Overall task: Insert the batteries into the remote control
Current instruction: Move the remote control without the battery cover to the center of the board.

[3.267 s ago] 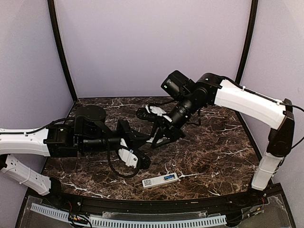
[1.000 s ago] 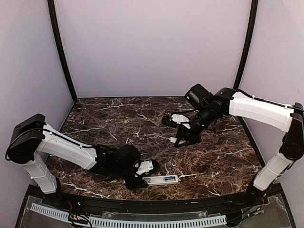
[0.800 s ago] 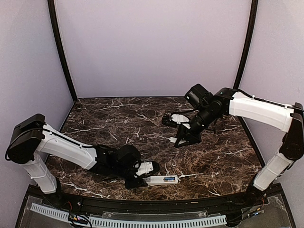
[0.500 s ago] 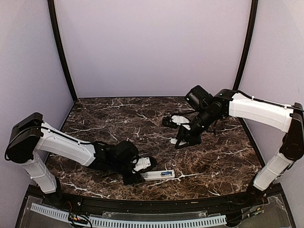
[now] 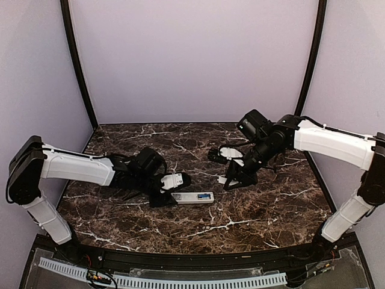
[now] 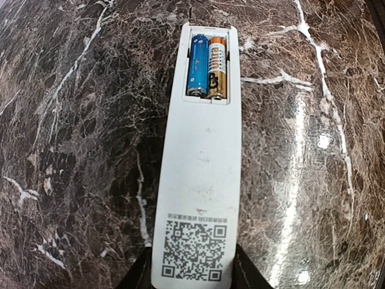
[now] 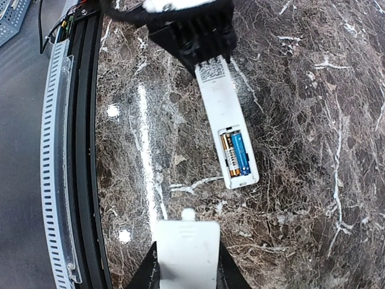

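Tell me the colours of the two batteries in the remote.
A blue battery beside a gold-and-black battery; left wrist view shows them best.

This is a robotics lab test cell. A dark marble-patterned table (image 5: pixel 264 211) is boxed in on three sides by bare lilac panels (image 5: pixel 192 60), and black poles (image 5: pixel 77 66) rise at the table's back corners. Along the table's near edge run a black metal rail (image 7: pixel 84 120) and a slotted white cable duct (image 5: pixel 180 281) with loose wires, and a robot's white-and-black left arm (image 5: pixel 72 168) and right arm (image 5: pixel 328 139) are mounted at that same edge.
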Available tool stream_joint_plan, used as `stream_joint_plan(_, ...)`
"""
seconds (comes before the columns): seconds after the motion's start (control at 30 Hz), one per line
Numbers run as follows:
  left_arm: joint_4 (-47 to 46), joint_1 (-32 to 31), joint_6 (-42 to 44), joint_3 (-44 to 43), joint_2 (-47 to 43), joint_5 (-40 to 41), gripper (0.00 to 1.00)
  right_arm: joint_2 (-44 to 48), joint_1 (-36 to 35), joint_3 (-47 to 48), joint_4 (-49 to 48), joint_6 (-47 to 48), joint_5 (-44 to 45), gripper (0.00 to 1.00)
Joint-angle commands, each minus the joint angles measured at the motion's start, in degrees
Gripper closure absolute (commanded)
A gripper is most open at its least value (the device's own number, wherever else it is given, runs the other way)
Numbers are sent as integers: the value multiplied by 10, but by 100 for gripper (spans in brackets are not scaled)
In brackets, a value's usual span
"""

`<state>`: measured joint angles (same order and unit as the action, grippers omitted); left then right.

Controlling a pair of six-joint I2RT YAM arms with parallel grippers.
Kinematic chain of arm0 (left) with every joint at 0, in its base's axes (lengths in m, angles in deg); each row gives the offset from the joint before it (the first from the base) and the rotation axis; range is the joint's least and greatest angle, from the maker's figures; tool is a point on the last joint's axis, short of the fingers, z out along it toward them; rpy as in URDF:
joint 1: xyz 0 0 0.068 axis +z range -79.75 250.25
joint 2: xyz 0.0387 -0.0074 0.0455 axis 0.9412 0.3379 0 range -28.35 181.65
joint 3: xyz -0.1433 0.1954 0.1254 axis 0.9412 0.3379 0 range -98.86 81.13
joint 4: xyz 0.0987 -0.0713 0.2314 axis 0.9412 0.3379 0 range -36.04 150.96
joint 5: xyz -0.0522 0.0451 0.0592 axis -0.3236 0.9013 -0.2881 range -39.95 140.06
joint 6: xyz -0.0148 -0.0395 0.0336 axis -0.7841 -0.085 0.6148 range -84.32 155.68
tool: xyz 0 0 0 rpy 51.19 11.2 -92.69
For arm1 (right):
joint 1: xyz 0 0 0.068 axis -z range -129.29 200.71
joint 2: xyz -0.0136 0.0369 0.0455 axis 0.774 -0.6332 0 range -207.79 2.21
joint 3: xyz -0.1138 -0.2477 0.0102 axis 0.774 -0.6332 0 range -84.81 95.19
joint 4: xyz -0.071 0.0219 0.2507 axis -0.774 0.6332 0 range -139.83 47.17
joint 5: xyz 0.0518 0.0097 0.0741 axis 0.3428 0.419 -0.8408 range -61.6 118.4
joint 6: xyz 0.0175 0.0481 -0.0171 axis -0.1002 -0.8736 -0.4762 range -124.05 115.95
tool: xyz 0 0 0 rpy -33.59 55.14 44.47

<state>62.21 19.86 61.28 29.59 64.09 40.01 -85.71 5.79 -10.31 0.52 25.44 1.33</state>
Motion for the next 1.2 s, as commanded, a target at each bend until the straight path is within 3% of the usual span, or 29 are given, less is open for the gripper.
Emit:
stream_joint_plan(0.0,81,33,97,-39,12,-112,77,13,3,-8,-10,-4,1,83)
stream_joint_plan(0.27,187,61,177,-116,100,-180,72,3,3,-13,-23,-4,-3,83)
stream_joint_plan(0.43,228,63,209,-143,145,-147,66,4,3,-16,-29,-4,-4,83)
stream_joint_plan(0.57,229,64,209,-145,153,-139,37,7,3,-23,-34,-5,-6,83)
stream_joint_plan(0.63,224,64,203,-144,150,-132,11,7,3,-26,-36,-5,-5,83)
stream_joint_plan(0.7,222,64,199,-144,144,-125,2,4,3,-26,-40,-7,-3,82)
stream_joint_plan(0.83,210,64,183,-138,113,-113,1,-8,1,-26,-50,-19,16,82)
stream_joint_plan(0.97,140,64,123,-99,18,-98,1,-37,-15,-22,-64,-45,36,81)
stream_joint_plan(1.1,16,66,1,-30,-82,-61,1,-79,-46,-16,-72,-65,88,82)
stream_joint_plan(1.17,-58,67,-109,4,-122,-45,1,-100,-56,-12,-81,-82,106,82)
